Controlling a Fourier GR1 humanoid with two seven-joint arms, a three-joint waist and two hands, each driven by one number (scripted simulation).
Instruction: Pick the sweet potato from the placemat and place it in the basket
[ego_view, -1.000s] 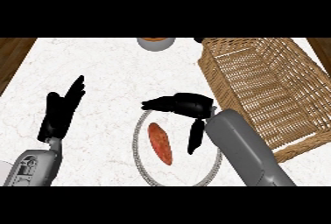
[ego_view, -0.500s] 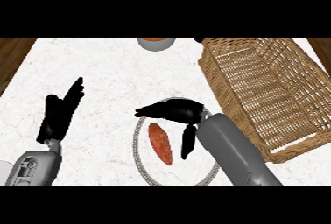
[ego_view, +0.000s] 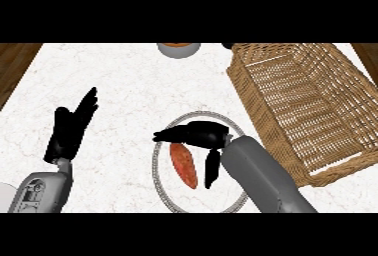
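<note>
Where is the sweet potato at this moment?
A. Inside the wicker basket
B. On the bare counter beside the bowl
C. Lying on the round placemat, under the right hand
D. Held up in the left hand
C: the sweet potato lies on the placemat, with the right hand over its upper end; the basket holds nothing visible.

Right forearm (ego_view: 258, 175) hides the placemat's (ego_view: 164, 185) right rim (bowl (ego_view: 179, 49) cut off above)

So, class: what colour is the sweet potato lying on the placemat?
Orange-red; the sweet potato shows best in the head view, on the round placemat.
</note>
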